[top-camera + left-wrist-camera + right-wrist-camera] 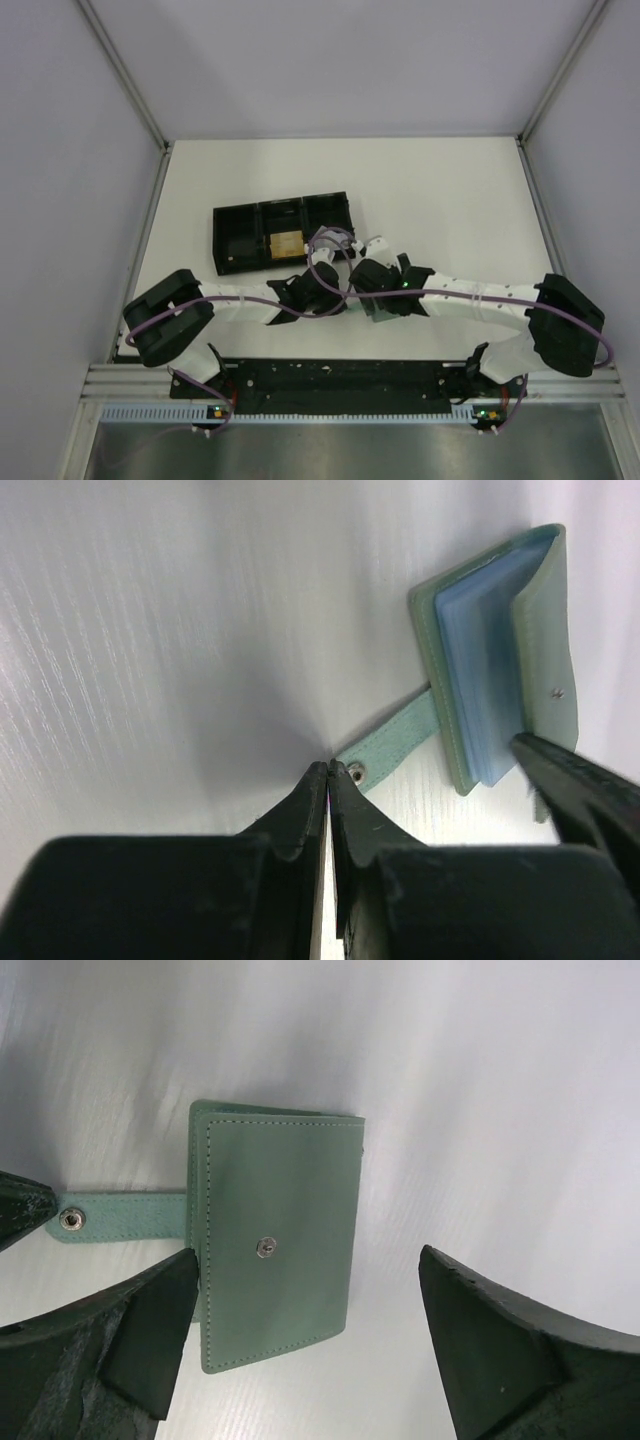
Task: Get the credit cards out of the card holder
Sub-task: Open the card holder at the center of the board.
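The pale green card holder (275, 1240) lies folded on the white table, its snap tab (120, 1216) pointing left. In the left wrist view the holder (545, 650) gapes a little and shows blue inner sleeves (485, 670); no card shows inside. My right gripper (308, 1258) is open, with one finger on each side of the holder's near half. My left gripper (330, 770) is shut, its tips on the table right beside the tab's snap end (355, 772). A tan card (287, 243) lies in the black tray.
The long black three-compartment tray (240, 240) stands at the back left of the arms. Both wrists crowd together at the table's middle front (350, 290), with purple cables looped over them. Grey walls enclose the table.
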Action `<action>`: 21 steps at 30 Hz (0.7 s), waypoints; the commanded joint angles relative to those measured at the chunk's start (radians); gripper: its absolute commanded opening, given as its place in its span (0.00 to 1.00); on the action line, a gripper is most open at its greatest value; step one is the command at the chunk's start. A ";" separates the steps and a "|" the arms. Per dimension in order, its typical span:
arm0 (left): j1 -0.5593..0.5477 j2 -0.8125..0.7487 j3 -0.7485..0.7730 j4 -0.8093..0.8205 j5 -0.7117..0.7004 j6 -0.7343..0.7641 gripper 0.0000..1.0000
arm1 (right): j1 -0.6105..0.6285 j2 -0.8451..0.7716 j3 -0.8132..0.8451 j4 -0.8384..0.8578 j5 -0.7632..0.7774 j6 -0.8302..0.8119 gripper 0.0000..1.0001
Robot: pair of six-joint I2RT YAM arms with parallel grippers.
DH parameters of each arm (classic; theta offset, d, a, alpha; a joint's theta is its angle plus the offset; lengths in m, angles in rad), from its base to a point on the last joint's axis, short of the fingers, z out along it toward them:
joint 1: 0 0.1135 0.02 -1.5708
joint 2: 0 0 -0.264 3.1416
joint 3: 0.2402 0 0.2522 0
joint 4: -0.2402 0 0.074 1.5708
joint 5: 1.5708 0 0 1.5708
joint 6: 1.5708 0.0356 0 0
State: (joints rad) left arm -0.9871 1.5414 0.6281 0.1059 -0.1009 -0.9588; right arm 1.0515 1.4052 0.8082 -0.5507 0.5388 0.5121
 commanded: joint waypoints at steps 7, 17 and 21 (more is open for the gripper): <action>-0.001 -0.015 0.005 0.014 -0.008 0.006 0.08 | -0.037 -0.072 0.054 -0.126 0.205 0.031 0.79; -0.001 -0.081 -0.002 0.005 -0.020 0.012 0.11 | -0.177 -0.216 0.006 -0.123 0.150 0.023 0.45; -0.001 -0.130 -0.004 0.012 -0.007 0.025 0.21 | -0.260 -0.216 -0.024 -0.120 0.112 0.046 0.38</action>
State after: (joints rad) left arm -0.9871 1.4811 0.6277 0.0940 -0.1017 -0.9527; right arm 0.8593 1.2007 0.8158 -0.6724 0.6823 0.5289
